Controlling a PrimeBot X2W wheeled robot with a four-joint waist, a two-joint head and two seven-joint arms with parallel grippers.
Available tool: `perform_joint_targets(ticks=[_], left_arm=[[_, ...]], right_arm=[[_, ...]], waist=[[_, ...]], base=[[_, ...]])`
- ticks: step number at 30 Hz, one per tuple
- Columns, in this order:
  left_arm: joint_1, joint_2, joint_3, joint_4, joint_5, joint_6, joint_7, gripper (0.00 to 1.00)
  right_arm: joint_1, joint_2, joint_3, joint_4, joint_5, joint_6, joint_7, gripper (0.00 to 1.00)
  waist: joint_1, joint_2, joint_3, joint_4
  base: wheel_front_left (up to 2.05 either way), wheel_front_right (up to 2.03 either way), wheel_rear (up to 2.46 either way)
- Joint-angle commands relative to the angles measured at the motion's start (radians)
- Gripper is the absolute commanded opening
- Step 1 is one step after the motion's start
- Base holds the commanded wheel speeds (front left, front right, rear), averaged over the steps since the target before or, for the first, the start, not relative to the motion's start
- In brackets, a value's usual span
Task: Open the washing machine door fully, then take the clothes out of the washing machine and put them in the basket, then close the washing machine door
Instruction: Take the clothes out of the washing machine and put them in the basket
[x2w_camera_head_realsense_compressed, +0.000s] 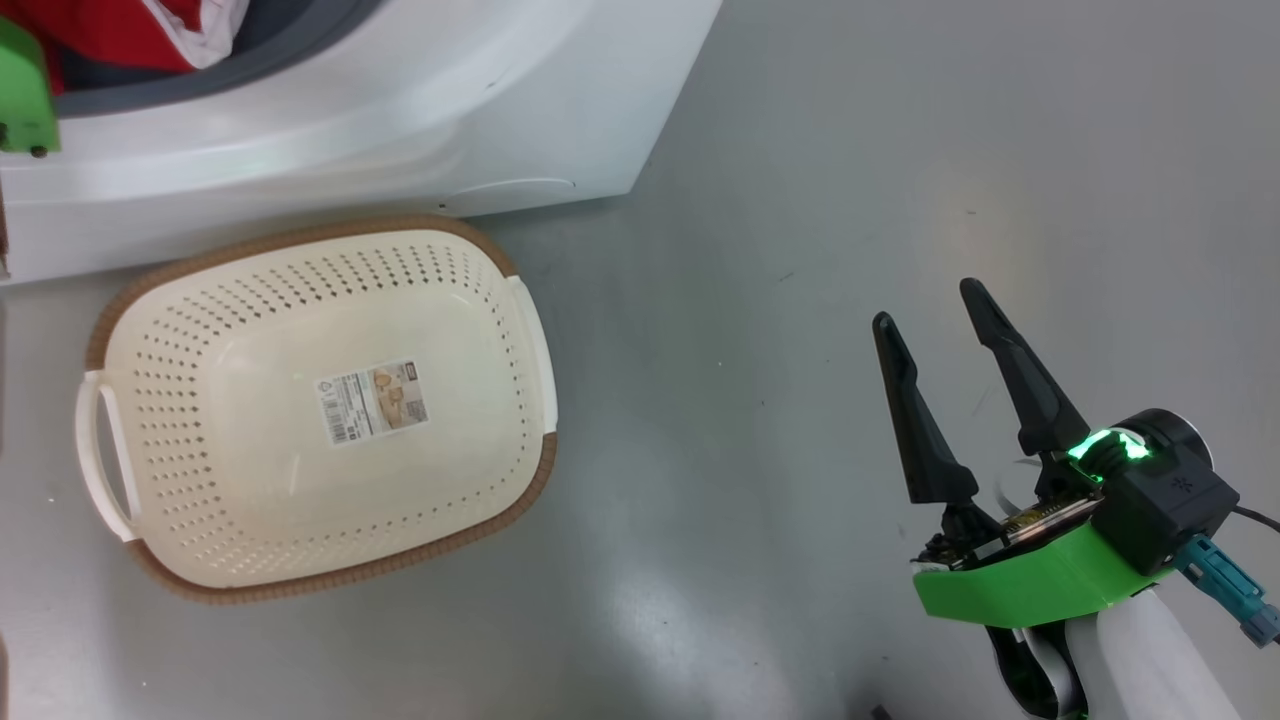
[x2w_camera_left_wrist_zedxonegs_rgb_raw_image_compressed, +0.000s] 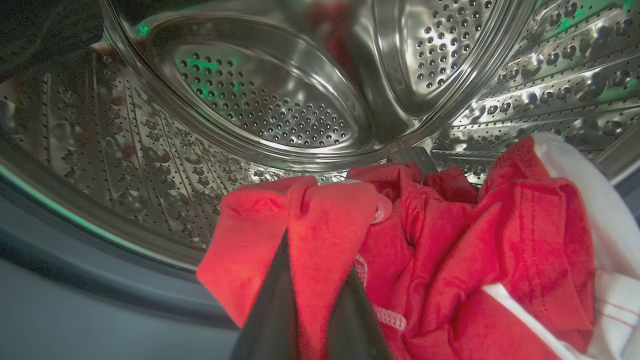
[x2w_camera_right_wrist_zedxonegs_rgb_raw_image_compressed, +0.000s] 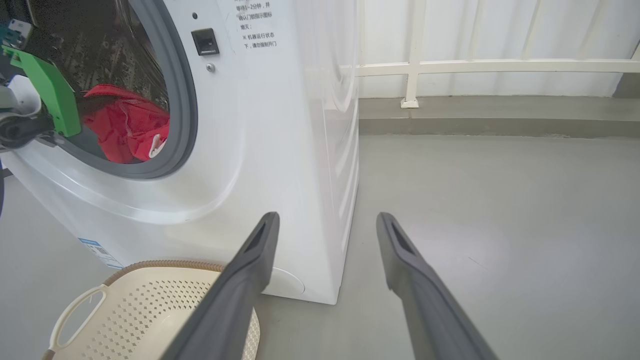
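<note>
Deep in the steel drum (x2w_camera_left_wrist_zedxonegs_rgb_raw_image_compressed: 260, 100), left gripper (x2w_camera_left_wrist_zedxonegs_rgb_raw_image_compressed: 317, 260), fingers drawn almost together and pinching a fold of the red clothes (x2w_camera_left_wrist_zedxonegs_rgb_raw_image_compressed: 450, 250). Bundled low at the right of the left wrist view, white trim along the outer edge. From the right wrist view, a red heap just behind the grey gasket (x2w_camera_right_wrist_zedxonegs_rgb_raw_image_compressed: 182, 100) of the washing machine (x2w_camera_right_wrist_zedxonegs_rgb_raw_image_compressed: 280, 150), round mouth facing out over the floor (x2w_camera_right_wrist_zedxonegs_rgb_raw_image_compressed: 500, 225), with the left arm's green bracket (x2w_camera_right_wrist_zedxonegs_rgb_raw_image_compressed: 50, 95) at the opening.

Well apart from the machine and over bare floor, right gripper (x2w_camera_head_realsense_compressed: 925, 303), fingers spread wide and holding nothing, tips pointing up the head view and slightly left.

On the floor just in front of the machine's base, basket (x2w_camera_head_realsense_compressed: 300, 237), opening upward, long axis running left to right across the head view, one white handle (x2w_camera_head_realsense_compressed: 100, 450) at each short end, barcode sticker (x2w_camera_head_realsense_compressed: 372, 402) on its bottom. Touching the base or only beside it: impossible to tell.
</note>
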Motion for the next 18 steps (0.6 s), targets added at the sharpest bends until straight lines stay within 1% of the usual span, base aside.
perform_joint_targets(ticks=[1,3,7,10,18], left_arm=[[0.017,0.042,0.01,-0.03,-0.005,0.008,-0.011,0.0],[0.032,0.041,0.013,-0.052,-0.014,0.006,-0.018,0.0],[0.072,0.028,0.029,-0.105,-0.049,-0.018,-0.027,0.0],[0.107,0.023,0.035,-0.154,-0.066,-0.024,-0.031,0.0],[0.225,0.021,0.039,-0.298,-0.081,0.003,-0.033,0.0]], right_arm=[[0.009,-0.008,0.015,-0.019,0.009,0.006,-0.006,1.0],[0.012,-0.008,0.014,-0.018,0.008,0.006,-0.006,1.0],[0.018,-0.008,0.012,-0.016,0.008,0.006,-0.006,1.0],[0.023,-0.008,0.013,-0.015,0.007,0.006,-0.006,1.0],[0.031,-0.008,0.01,-0.011,0.011,0.006,-0.006,1.0]], waist=[[0.0,0.0,-0.009,0.005],[0.0,0.0,-0.02,0.009],[0.0,0.0,-0.043,0.015],[0.0,0.0,-0.06,0.021],[0.0,0.0,-0.1,0.038]], base=[[0.0,0.0,0.0],[0.0,0.0,0.0],[0.0,0.0,0.0],[0.0,0.0,0.0],[0.0,0.0,0.0]])
